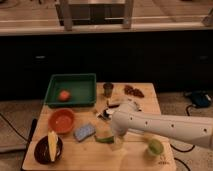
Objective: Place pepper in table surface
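A smooth white robot arm (pixel 165 127) reaches in from the right over the plank-grained tan wooden table (pixel 80 156), its gripper (pixel 118 143) lowered near the front edge; whether it is open, closed or holding anything cannot be told. The slender, curved green pepper (pixel 103 138) lies on the wood just beside the gripper, between it and a rectangular blue sponge (pixel 84 131). A round orange bowl (pixel 62 120), a green rectangular tray (pixel 71 75) and a round light-green cup (pixel 155 147) stand nearby
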Robot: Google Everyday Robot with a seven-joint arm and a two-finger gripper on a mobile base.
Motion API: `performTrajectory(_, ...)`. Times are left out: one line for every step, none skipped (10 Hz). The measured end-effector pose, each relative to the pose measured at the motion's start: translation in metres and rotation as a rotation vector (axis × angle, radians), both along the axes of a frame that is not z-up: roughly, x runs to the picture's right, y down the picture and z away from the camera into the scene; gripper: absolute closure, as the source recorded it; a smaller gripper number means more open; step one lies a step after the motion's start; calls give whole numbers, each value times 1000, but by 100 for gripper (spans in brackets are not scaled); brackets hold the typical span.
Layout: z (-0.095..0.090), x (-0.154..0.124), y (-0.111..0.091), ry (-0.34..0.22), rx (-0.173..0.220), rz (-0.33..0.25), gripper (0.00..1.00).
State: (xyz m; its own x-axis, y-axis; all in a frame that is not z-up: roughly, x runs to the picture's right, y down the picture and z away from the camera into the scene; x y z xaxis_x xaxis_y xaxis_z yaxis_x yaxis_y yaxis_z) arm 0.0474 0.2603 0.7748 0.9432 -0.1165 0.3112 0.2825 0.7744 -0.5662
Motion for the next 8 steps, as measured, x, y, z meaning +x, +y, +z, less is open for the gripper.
performTrajectory(6,-2,5,-4,-17,-7,26)
performTrajectory(11,-2,10,-6,-29,-7,34)
performTrajectory(16,-2,15,-9,-45,-8,45)
performTrajectory(19,-2,18,-12,-56,-7,54)
performTrajectory(22,-2,20,-15,-64,-4,63)
performTrajectory(24,-2,20,-17,-66,0,72)
performTrajectory(25,-2,21,-18,-70,0,86)
performTrajectory(24,-2,21,-18,-71,-1,94)
